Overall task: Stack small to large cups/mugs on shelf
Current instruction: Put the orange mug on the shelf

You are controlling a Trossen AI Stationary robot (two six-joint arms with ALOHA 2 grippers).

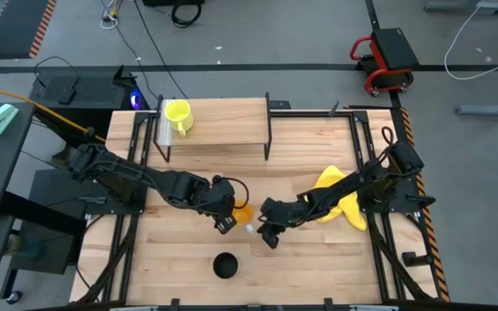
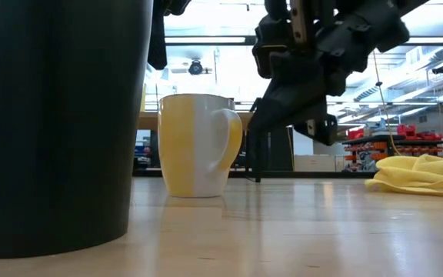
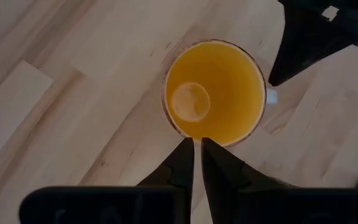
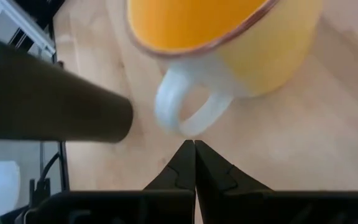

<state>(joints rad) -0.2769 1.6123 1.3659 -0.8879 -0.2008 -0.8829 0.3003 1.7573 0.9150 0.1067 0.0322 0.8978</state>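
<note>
Left end effector (image 3: 197,155) hangs right over the orange mug (image 3: 215,90) mid-surface, fingers nearly together above the near rim, likely set to pinch the wall for a lift to the shelf (image 1: 223,121). Right end effector (image 4: 194,158) is shut and empty, tips just short of the pale handle (image 4: 188,102). All mugs look empty: yellow mug (image 1: 178,115) sits on the shelf's left end, black cup (image 1: 225,265) stands apart near the front edge

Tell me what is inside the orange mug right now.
The orange mug looks empty: the left wrist view shows only its bare orange floor and walls. The left gripper's closed-up jaws cover a sliver of the near rim, so that spot is hidden.
</note>
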